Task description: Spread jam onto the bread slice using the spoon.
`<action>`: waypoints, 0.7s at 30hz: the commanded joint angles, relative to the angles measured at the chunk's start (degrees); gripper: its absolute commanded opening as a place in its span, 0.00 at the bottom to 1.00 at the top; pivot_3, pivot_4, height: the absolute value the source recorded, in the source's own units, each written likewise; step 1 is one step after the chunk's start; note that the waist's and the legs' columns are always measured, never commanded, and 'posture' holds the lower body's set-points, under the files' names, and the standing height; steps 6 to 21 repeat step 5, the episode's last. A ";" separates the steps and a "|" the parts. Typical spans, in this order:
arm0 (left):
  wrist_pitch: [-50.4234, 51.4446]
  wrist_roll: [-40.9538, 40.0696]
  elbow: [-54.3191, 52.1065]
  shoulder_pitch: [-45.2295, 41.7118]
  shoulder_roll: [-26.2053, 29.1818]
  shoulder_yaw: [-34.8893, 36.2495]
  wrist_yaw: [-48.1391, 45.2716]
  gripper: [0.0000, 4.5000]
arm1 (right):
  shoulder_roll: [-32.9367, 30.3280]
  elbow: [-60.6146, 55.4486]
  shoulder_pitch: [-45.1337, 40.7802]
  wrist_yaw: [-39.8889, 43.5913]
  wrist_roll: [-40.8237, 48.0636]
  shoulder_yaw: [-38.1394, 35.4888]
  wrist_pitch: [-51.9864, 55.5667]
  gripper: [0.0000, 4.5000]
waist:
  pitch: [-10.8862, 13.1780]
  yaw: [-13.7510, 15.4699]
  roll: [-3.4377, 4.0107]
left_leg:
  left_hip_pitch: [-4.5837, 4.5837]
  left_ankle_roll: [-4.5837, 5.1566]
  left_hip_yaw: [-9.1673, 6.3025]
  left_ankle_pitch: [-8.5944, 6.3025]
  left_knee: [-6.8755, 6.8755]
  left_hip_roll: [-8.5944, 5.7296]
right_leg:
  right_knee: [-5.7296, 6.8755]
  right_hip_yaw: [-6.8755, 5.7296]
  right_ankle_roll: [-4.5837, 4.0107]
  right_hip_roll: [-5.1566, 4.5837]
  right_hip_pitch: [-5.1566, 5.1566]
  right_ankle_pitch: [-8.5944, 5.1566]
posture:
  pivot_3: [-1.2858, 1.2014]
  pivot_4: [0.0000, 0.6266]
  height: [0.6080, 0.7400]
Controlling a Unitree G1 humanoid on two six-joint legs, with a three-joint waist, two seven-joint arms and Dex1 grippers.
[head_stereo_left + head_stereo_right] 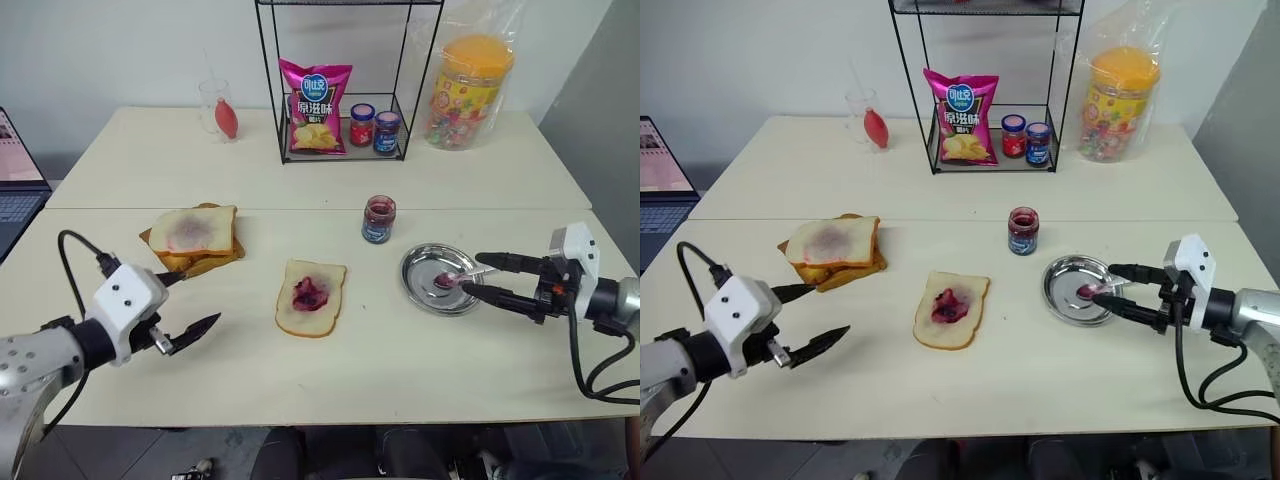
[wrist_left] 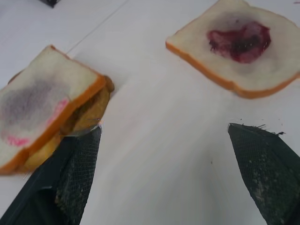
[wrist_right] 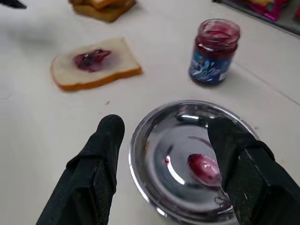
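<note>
1. Bread slice (image 1: 311,297) lies flat near the middle of the table (image 1: 420,370), alone. Dark red jam (image 1: 309,292) sits as a blob at its centre; crust edges are bare.
2. Spoon (image 1: 455,277) lies in the round steel dish (image 1: 420,262) right of the slice. Its bowl, smeared red, rests on the dish floor, and the handle runs out toward the right gripper.
3. Right gripper (image 1: 477,276) hovers at the dish's right rim, fingers parted, one either side of the spoon handle. Not clamped on it; nothing held.
4. Left gripper (image 1: 190,300) is at the near left, fingers spread wide and empty, pointing toward the slice but well apart from it.
5. Open jam jar (image 1: 378,219), blue label, stands just beyond the dish, on the far-left side of it.
6. Stack of toast slices (image 1: 193,238) sits left of the single slice, top piece stained purplish.
7. Far side: wire rack (image 1: 345,80) holding a chip bag (image 1: 315,105) and two lidded jars (image 1: 374,127).
</note>
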 commanded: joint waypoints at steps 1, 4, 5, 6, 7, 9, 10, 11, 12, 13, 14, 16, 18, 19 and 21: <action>2.49 -4.55 -3.75 2.39 -0.03 5.33 -2.58 1.00 | -3.62 0.13 1.29 6.83 -1.07 -1.14 -2.76 0.70 | 0.00 0.02 -0.01 | 0.01 0.00 -0.02 0.00 0.03 0.02 | 0.04 -0.01 0.03 0.03 0.01 -0.02 | 0.52 0.24 1.00; 3.67 -8.29 -4.75 3.39 -0.15 7.22 -4.43 1.00 | -4.98 2.69 -0.92 9.23 -2.63 -0.26 -4.78 0.70 | 0.00 -0.01 -0.01 | 0.11 0.00 0.02 0.00 0.07 0.01 | 0.07 0.01 0.05 0.04 0.06 -0.01 | 0.52 0.24 1.00; 3.62 -8.29 -4.68 3.52 0.09 7.29 -4.65 1.00 | -4.78 3.11 -1.70 9.30 -2.73 0.09 -4.95 0.70 | 0.00 -0.01 -0.01 | 0.12 0.00 0.03 0.00 0.10 0.02 | 0.07 0.01 0.05 0.04 0.08 -0.01 | 0.52 0.24 1.00; 3.62 -8.29 -4.68 3.52 0.09 7.29 -4.65 1.00 | -4.78 3.11 -1.70 9.30 -2.73 0.09 -4.95 0.70 | 0.00 -0.01 -0.01 | 0.12 0.00 0.03 0.00 0.10 0.02 | 0.07 0.01 0.05 0.04 0.08 -0.01 | 0.52 0.24 1.00; 3.62 -8.29 -4.68 3.52 0.09 7.29 -4.65 1.00 | -4.78 3.11 -1.70 9.30 -2.73 0.09 -4.95 0.70 | 0.00 -0.01 -0.01 | 0.12 0.00 0.03 0.00 0.10 0.02 | 0.07 0.01 0.05 0.04 0.08 -0.01 | 0.52 0.24 1.00; 3.62 -8.29 -4.68 3.52 0.09 7.29 -4.65 1.00 | -4.78 3.11 -1.70 9.30 -2.73 0.09 -4.95 0.70 | 0.00 -0.01 -0.01 | 0.12 0.00 0.03 0.00 0.10 0.02 | 0.07 0.01 0.05 0.04 0.08 -0.01 | 0.52 0.24 1.00; 3.62 -8.29 -4.68 3.52 0.09 7.29 -4.65 1.00 | -4.78 3.11 -1.70 9.30 -2.73 0.09 -4.95 0.70 | 0.00 -0.01 -0.01 | 0.12 0.00 0.03 0.00 0.10 0.02 | 0.07 0.01 0.05 0.04 0.08 -0.01 | 0.52 0.24 1.00; 3.62 -8.29 -4.68 3.52 0.09 7.29 -4.65 1.00 | -4.78 3.11 -1.70 9.30 -2.73 0.09 -4.95 0.70 | 0.00 -0.01 -0.01 | 0.12 0.00 0.03 0.00 0.10 0.02 | 0.07 0.01 0.05 0.04 0.08 -0.01 | 0.52 0.24 1.00; 3.62 -8.29 -4.68 3.52 0.09 7.29 -4.65 1.00 | -4.78 3.11 -1.70 9.30 -2.73 0.09 -4.95 0.70 | 0.00 -0.01 -0.01 | 0.12 0.00 0.03 0.00 0.10 0.02 | 0.07 0.01 0.05 0.04 0.08 -0.01 | 0.52 0.24 1.00; 3.62 -8.29 -4.68 3.52 0.09 7.29 -4.65 1.00 | -4.78 3.11 -1.70 9.30 -2.73 0.09 -4.95 0.70 | 0.00 -0.01 -0.01 | 0.12 0.00 0.03 0.00 0.10 0.02 | 0.07 0.01 0.05 0.04 0.08 -0.01 | 0.52 0.24 1.00; 3.62 -8.29 -4.68 3.52 0.09 7.29 -4.65 1.00 | -4.78 3.11 -1.70 9.30 -2.73 0.09 -4.95 0.70 | 0.00 -0.01 -0.01 | 0.12 0.00 0.03 0.00 0.10 0.02 | 0.07 0.01 0.05 0.04 0.08 -0.01 | 0.52 0.24 1.00; 3.62 -8.29 -4.68 3.52 0.09 7.29 -4.65 1.00 | -4.78 3.11 -1.70 9.30 -2.73 0.09 -4.95 0.70 | 0.00 -0.01 -0.01 | 0.12 0.00 0.03 0.00 0.10 0.02 | 0.07 0.01 0.05 0.04 0.08 -0.01 | 0.52 0.24 1.00; 3.62 -8.29 -4.68 3.52 0.09 7.29 -4.65 1.00 | -4.78 3.11 -1.70 9.30 -2.73 0.09 -4.95 0.70 | 0.00 -0.01 -0.01 | 0.12 0.00 0.03 0.00 0.10 0.02 | 0.07 0.01 0.05 0.04 0.08 -0.01 | 0.52 0.24 1.00; 3.62 -8.29 -4.68 3.52 0.09 7.29 -4.65 1.00 | -4.78 3.11 -1.70 9.30 -2.73 0.09 -4.95 0.70 | 0.00 -0.01 -0.01 | 0.12 0.00 0.03 0.00 0.10 0.02 | 0.07 0.01 0.05 0.04 0.08 -0.01 | 0.52 0.24 1.00; 3.62 -8.29 -4.68 3.52 0.09 7.29 -4.65 1.00 | -4.78 3.11 -1.70 9.30 -2.73 0.09 -4.95 0.70 | 0.00 -0.01 -0.01 | 0.12 0.00 0.03 0.00 0.10 0.02 | 0.07 0.01 0.05 0.04 0.08 -0.01 | 0.52 0.24 1.00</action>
